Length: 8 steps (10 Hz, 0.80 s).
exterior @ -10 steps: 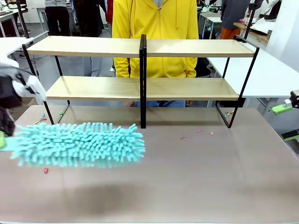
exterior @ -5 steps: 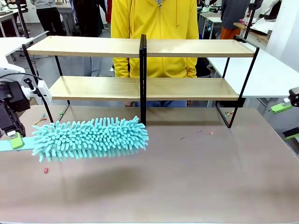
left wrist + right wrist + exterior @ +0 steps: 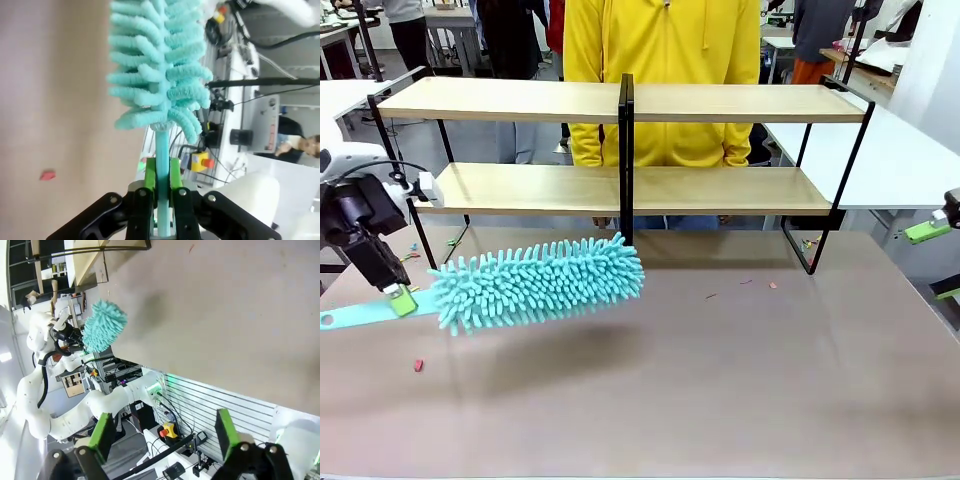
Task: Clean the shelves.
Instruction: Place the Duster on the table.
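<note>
Since a second ago, duster (image 3: 535, 285) has come lower over the table and swung right; its fluffy head tip now sits just below the lower board, beside the central upright. Left gripper (image 3: 400, 297) has come in from the frame edge with it.

Key relation: shelves (image 3: 620, 188) lie at about 1 o'clock from the left gripper, across the table's far half. Duster's long axis runs 8-to-2 o'clock, tip pointing at the lower board's underside edge, not yet over the board. Left arm is clearly the nearer one.

Left jaws: pinching the duster's flat handle between the green pads (image 3: 148, 172), handle (image 3: 161, 165) running straight out along the fingers. Wrist tilted down-right, arm low at table's left edge.

Right gripper (image 3: 162, 435): jaws spread, nothing between them, parked off the table's right side, well apart from the shelves.

Judgement: next move is to let the duster down onto the table.
</note>
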Each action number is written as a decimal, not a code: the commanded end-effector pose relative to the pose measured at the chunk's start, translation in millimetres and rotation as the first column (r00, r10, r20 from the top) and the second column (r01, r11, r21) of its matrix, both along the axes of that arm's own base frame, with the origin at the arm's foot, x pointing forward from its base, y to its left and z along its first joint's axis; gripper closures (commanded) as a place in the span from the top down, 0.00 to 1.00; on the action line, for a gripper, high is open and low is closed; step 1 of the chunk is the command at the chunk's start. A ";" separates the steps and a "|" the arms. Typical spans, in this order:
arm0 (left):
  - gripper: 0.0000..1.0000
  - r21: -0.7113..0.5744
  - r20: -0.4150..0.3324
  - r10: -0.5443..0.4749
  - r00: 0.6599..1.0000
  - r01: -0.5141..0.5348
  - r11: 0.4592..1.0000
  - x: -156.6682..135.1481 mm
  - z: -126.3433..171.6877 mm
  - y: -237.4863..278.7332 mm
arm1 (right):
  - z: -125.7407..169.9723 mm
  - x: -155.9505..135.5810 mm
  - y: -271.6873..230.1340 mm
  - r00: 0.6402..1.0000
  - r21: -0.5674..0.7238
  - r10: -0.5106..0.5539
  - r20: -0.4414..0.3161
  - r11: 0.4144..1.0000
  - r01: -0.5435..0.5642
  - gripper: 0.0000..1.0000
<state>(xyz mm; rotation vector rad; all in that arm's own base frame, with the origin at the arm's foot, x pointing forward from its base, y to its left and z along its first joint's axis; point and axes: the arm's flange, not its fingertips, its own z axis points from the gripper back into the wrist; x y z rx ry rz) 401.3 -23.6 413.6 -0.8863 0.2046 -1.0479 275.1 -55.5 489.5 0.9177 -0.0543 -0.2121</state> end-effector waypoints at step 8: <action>1.00 -0.321 -0.010 0.275 0.961 -0.264 0.910 -4.0 50.3 86.4 | 33.2 -10.9 14.0 0.993 -0.002 -0.115 -0.012 0.993 0.115 1.00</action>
